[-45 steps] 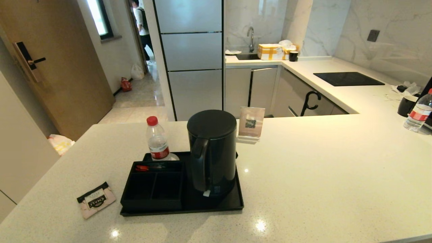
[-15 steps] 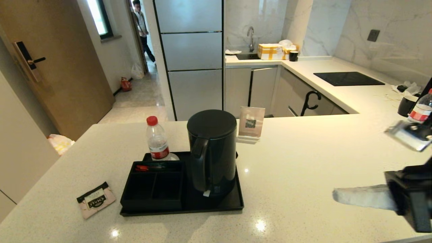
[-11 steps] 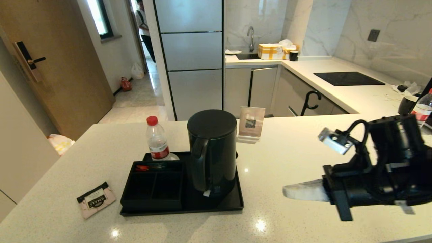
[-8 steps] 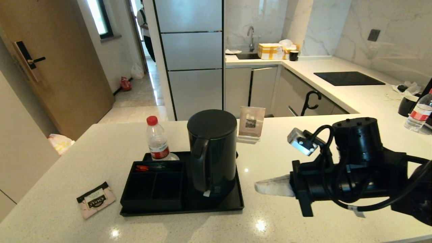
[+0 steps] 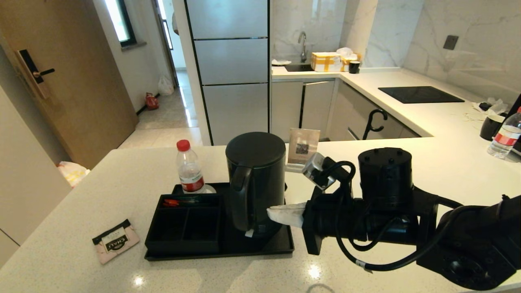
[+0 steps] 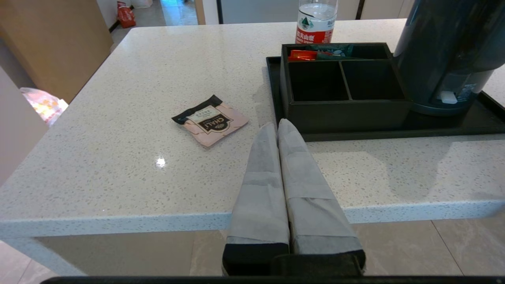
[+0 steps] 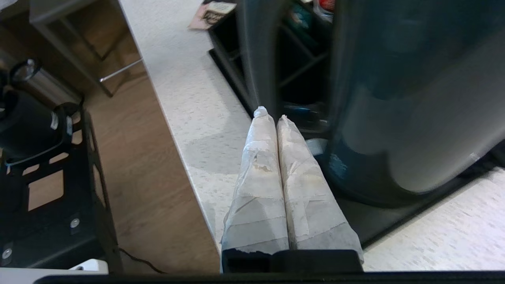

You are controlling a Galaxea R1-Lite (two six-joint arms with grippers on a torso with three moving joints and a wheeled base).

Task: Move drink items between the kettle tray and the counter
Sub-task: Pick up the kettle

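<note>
While its jaws are pressed together and hold nothing, the left gripper (image 6: 278,128) hangs off the near edge of the counter (image 5: 386,171), pointing toward the near left corner of the kettle tray (image 5: 260,248). Farther in, the right gripper (image 5: 273,212) reaches in level from the right, jaws likewise closed and empty, its taped tips right at the lower side of the kettle (image 5: 256,183); whether they touch its wall cannot be told.

The tea sachet (image 5: 116,241) lies flat on the counter, left of the tray and apart from it, near the left gripper and well away from the right one. In the tray's boxy section, the two near compartments (image 6: 347,81) look bare, while the narrow far compartment (image 6: 315,53) holds small red and green packets. The kettle stands upright on the tray's right half, handle toward the near side. Behind the boxy section stands a water bottle (image 5: 189,169) with a red cap. Beyond the kettle, a small card stand (image 5: 302,148) sits on the counter.
</note>
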